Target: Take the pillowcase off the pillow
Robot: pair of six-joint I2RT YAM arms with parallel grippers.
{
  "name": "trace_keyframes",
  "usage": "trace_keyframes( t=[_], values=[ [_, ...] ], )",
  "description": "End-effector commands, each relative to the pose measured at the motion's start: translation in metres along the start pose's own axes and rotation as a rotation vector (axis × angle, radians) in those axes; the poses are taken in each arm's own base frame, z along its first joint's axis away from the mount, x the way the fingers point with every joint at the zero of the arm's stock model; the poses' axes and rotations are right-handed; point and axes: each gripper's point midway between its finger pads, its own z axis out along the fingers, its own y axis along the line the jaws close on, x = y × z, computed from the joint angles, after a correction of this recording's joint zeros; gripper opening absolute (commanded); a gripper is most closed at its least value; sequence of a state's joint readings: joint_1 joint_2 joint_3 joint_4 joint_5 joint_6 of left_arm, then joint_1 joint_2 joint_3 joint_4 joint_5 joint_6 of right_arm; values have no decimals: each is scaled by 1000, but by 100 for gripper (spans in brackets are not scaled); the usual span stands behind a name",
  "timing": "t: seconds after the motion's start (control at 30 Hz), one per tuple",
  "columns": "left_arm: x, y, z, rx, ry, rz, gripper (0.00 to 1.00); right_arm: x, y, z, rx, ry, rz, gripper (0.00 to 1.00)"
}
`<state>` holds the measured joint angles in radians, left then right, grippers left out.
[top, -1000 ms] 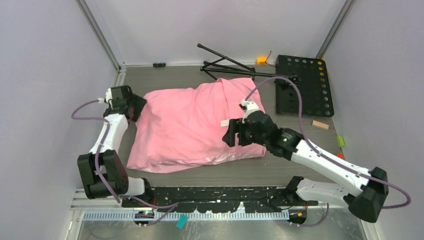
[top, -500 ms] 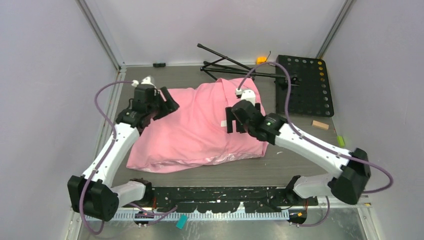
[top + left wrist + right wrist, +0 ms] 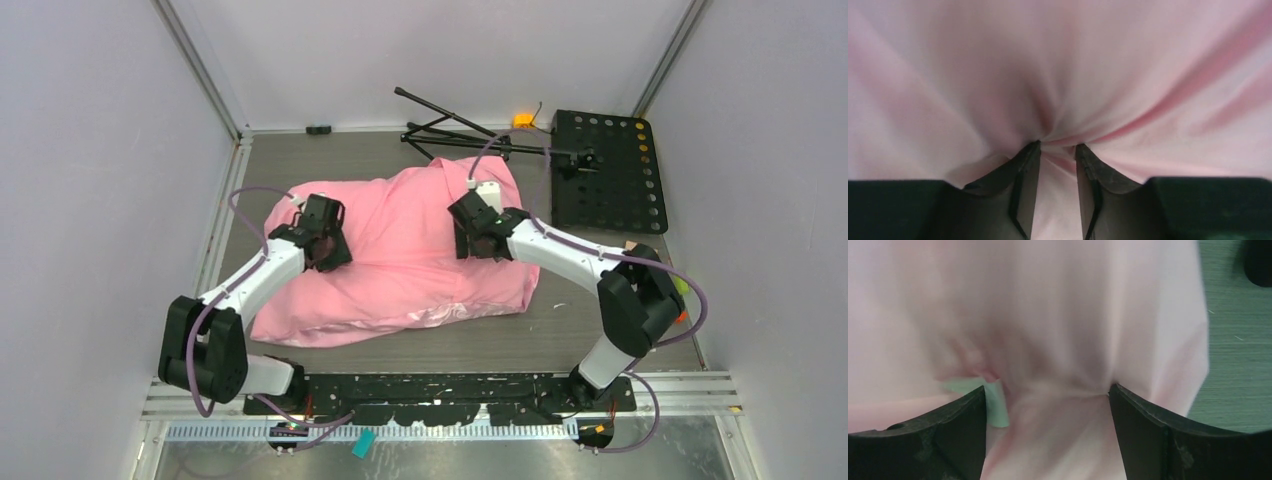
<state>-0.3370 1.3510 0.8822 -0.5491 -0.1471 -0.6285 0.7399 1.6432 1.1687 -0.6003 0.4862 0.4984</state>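
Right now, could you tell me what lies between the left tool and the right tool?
Only wrinkled pink pillowcase spans from the left tool to the right tool, as the top external view shows.

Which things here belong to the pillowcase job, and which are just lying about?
Job in hand:
pink pillowcase
pillow, hidden inside it
left tool, pinching the fabric
right tool, open on the fabric

Lying about:
folded stand
perforated board
orange piece
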Motion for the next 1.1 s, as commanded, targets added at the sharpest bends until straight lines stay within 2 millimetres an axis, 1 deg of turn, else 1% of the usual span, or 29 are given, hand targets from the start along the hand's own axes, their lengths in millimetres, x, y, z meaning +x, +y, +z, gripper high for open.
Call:
trace_keyframes(
  t=[0.0,0.07,0.13,0.2,0.27,0.37,0.4,0.43,0.47,0.5,0.57,0.63,0.7,0.73,0.8,0.83,0.9,1.0,1.07],
  values=[
    [-6,81,1,-326,-72,-160,33,-7,-66,4,157,-38,142,85],
    [-5,100,-1,-405,-82,-171,31,-10,-87,-1,190,-69,187,84],
    [-4,107,-1,-433,-92,-178,31,-9,-103,-3,207,-81,225,82],
    [-4,110,-2,-448,-105,-190,31,-8,-113,-4,214,-79,256,81],
    [-6,112,-5,-456,-123,-201,30,-8,-118,-5,221,-82,274,78],
    [-15,113,-16,-455,-164,-206,30,-11,-118,-9,207,-92,284,68],
    [-19,109,-19,-435,-173,-197,30,-14,-116,-10,191,-96,282,58],
    [-24,100,-22,-382,-177,-177,30,-16,-106,-12,133,-91,272,49],
    [-29,88,-24,-307,-181,-143,31,-17,-97,-13,76,-91,267,44],
    [-33,70,-26,-203,-178,-113,32,-19,-88,-14,18,-91,272,39],
    [-37,38,-36,-56,-186,-77,34,-22,-68,-18,-95,-90,274,32],
    [-42,9,-52,50,-212,-17,37,-23,-59,-20,-151,-86,289,22],
    [-45,-20,-69,131,-227,45,44,-22,-54,-21,-173,-76,290,8],
    [-41,-30,-73,150,-221,68,45,-22,-53,-21,-178,-71,288,2],
    [-38,-52,-83,196,-222,114,48,-18,-51,-21,-193,-62,282,0],
    [-35,-67,-89,221,-223,141,49,-16,-47,-22,-217,-54,275,0],
    [-30,-88,-92,241,-224,174,52,-13,-38,-25,-280,-45,262,0],
    [-19,-121,-88,252,-215,227,54,-10,-27,-31,-357,-43,265,0],
    [-15,-139,-87,247,-228,262,56,-7,-24,-36,-382,-40,265,0]
  ],
)
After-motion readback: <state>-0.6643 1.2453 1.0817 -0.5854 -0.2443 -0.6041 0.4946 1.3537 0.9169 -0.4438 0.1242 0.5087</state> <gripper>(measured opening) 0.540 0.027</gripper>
